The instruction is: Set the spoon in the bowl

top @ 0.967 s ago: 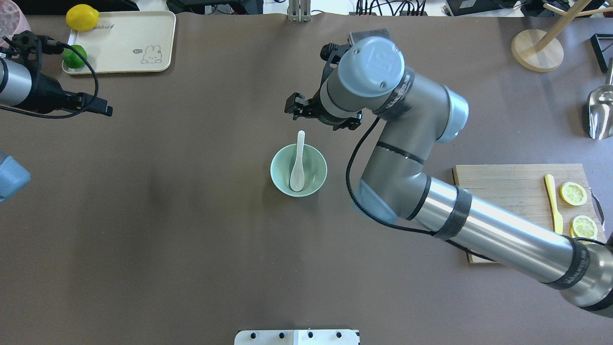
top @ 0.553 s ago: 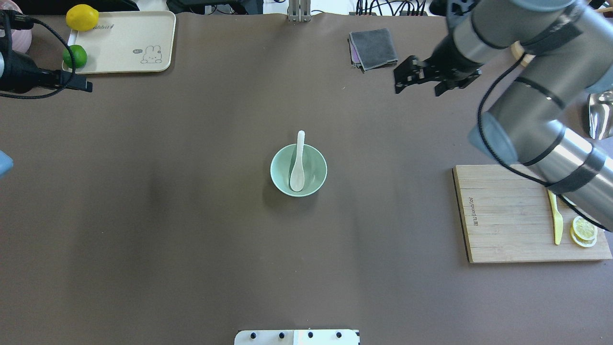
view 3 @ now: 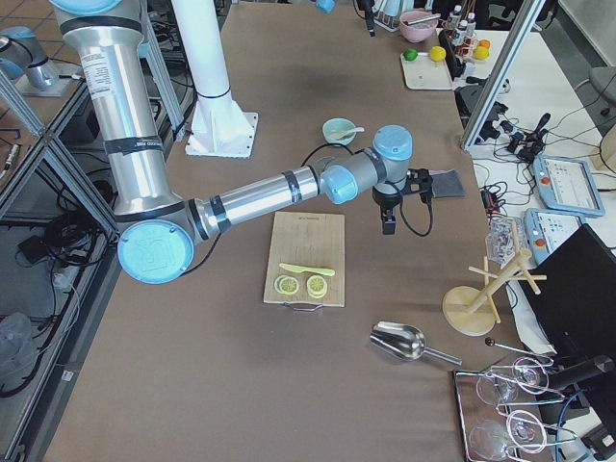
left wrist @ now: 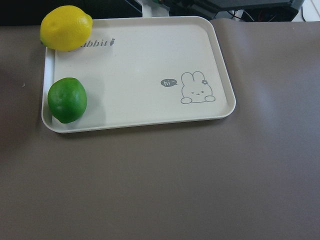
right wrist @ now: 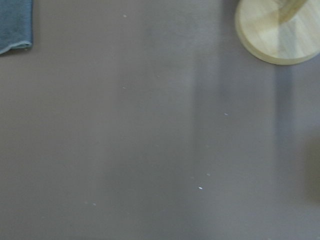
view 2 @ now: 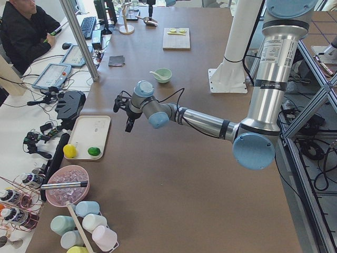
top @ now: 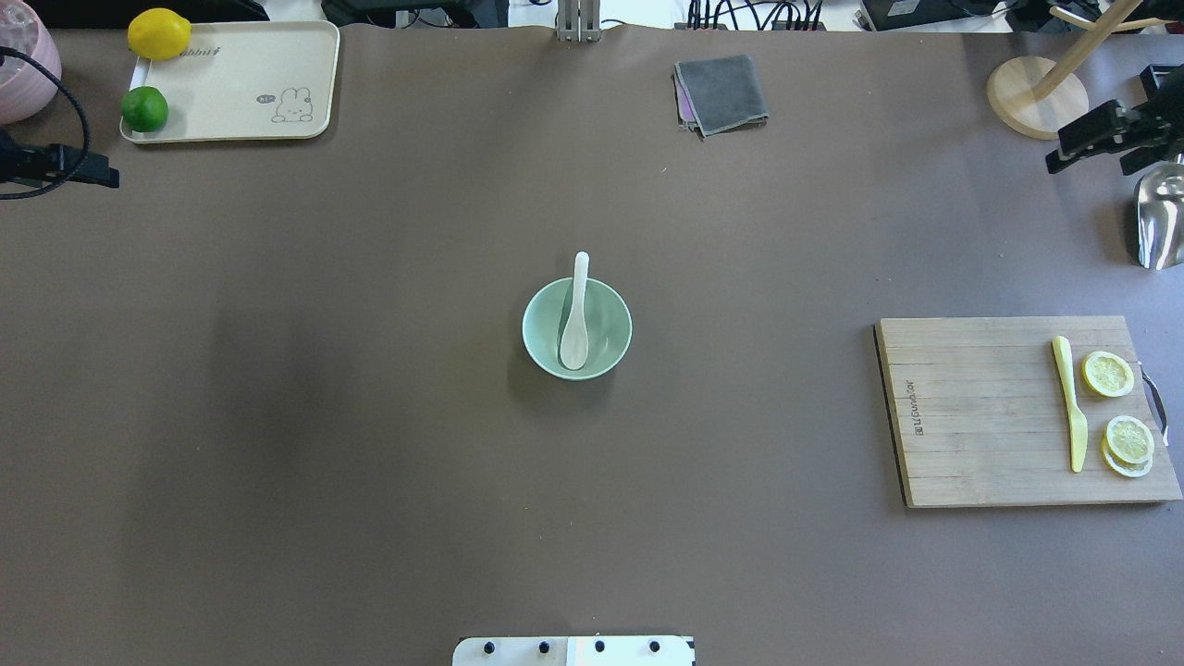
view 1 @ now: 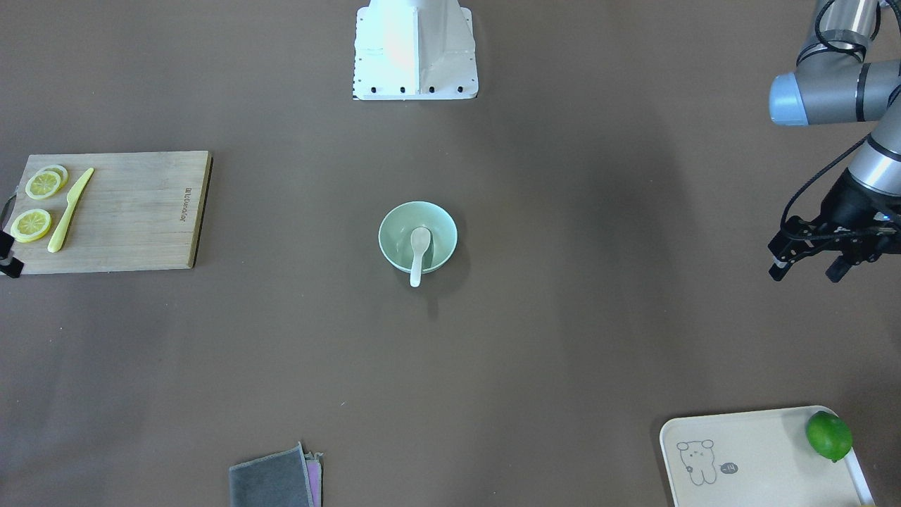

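Observation:
The pale mint-green bowl (top: 606, 356) stands at the middle of the table, also in the front-facing view (view 1: 394, 236). The white spoon (top: 574, 338) lies in it, scoop down inside and handle resting over the far rim; it also shows in the front-facing view (view 1: 419, 246). My right gripper (top: 1087, 168) is open and empty at the far right edge, well away from the bowl. My left gripper (view 1: 807, 271) is open and empty, far out on my left side near the tray.
A cream tray (top: 231, 92) with a lemon (top: 158, 33) and a lime (top: 144, 108) sits far left. A grey cloth (top: 721, 92) lies at the back. A cutting board (top: 980, 412) holds a yellow knife (top: 1071, 407) and lemon slices. A wooden stand (top: 1036, 97) and a metal scoop (top: 1156, 217) are far right.
My right arm has pulled back from just beyond the bowl to the table's far right edge. My left arm has drawn further left. The spoon and bowl have not moved.

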Tool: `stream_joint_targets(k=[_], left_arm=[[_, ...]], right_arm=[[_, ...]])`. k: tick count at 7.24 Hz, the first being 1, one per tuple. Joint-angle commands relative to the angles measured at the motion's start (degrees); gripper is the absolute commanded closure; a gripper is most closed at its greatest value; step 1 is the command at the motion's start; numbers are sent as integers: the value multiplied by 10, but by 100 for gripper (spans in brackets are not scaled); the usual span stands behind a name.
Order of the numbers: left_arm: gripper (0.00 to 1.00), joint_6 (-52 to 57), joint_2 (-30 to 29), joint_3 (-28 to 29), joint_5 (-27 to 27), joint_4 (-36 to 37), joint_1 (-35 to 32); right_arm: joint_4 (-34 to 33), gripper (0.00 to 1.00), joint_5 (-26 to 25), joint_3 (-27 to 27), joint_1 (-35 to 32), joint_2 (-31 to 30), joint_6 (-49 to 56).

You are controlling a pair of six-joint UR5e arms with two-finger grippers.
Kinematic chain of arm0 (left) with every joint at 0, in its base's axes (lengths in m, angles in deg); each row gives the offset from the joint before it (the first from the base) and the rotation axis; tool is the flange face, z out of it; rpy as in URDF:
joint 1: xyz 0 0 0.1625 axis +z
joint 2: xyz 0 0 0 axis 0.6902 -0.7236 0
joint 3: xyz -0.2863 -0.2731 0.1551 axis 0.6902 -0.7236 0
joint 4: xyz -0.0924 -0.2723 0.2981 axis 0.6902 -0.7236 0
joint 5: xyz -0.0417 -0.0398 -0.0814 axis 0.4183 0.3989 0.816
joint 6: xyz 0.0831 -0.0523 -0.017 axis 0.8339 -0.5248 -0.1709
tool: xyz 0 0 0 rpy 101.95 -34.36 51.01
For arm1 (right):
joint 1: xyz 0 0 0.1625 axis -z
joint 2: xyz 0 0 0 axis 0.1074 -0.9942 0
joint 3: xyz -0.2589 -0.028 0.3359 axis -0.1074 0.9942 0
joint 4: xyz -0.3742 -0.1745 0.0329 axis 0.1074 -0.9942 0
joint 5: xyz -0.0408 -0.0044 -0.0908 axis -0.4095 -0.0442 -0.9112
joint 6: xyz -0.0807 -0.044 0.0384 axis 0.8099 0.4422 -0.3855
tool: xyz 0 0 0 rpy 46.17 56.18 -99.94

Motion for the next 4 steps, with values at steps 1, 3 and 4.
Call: stream_joint_targets(k=[1,3,4], left_arm=[[2,190,15,8,5,93,-69],[2,287,15,15,66,173,-136],[2,287,25,28,127,174,-151]], right_arm=[[-9,0,7,45,-53,-43,141],[-20,0,-13,100,-106,-73,274],[-36,0,-5,112,-133,-95,330]])
